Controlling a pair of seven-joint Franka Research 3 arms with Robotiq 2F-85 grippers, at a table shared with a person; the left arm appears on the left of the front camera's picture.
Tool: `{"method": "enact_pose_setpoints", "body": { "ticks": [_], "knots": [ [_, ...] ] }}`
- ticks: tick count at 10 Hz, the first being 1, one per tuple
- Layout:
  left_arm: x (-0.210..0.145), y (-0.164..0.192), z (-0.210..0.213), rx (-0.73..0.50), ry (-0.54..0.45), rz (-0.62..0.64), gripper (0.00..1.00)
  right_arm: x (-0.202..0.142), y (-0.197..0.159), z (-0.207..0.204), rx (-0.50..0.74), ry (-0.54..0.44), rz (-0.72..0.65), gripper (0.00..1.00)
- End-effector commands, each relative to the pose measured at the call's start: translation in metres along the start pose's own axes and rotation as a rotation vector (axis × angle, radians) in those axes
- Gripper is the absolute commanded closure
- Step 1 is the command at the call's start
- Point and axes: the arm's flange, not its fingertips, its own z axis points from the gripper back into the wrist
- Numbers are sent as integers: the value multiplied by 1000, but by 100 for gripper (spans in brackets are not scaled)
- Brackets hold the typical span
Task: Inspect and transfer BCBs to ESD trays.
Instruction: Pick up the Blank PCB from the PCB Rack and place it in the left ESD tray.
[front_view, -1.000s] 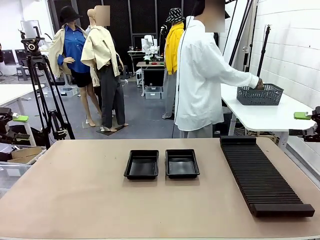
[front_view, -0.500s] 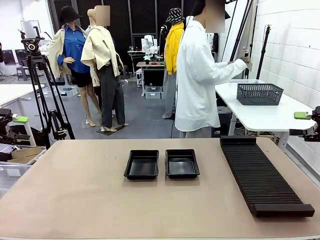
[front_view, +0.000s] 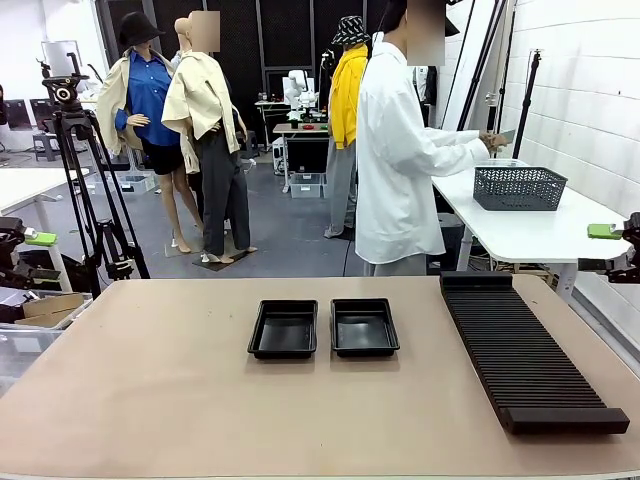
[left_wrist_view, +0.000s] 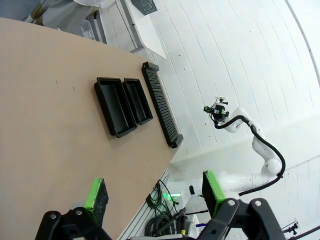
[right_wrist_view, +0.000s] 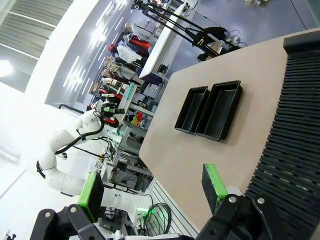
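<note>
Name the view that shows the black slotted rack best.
Front view: the slotted rack lies whole, ribs clear. Left wrist view shows the rack whole but small; right wrist view crops the rack at the frame's edge.

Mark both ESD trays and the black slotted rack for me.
left ESD tray (front_view: 285, 334): front view, on its bare floor.
right ESD tray (front_view: 364, 328): front view, on its bare floor.
slotted rack (front_view: 525, 355): front view, middle of its ribbed top.
</note>
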Motion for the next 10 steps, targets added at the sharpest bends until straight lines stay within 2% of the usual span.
{"method": "enact_pose_setpoints", "body": {
  "ticks": [1, 10],
  "knots": [
    [-1, -3, 0, 5, -8, 7, 0, -2, 0, 0, 10, -5, -2, 0],
    [-1, -3, 0, 5, -8, 7, 0, -2, 0, 0, 10, -5, -2, 0]
  ]
}}
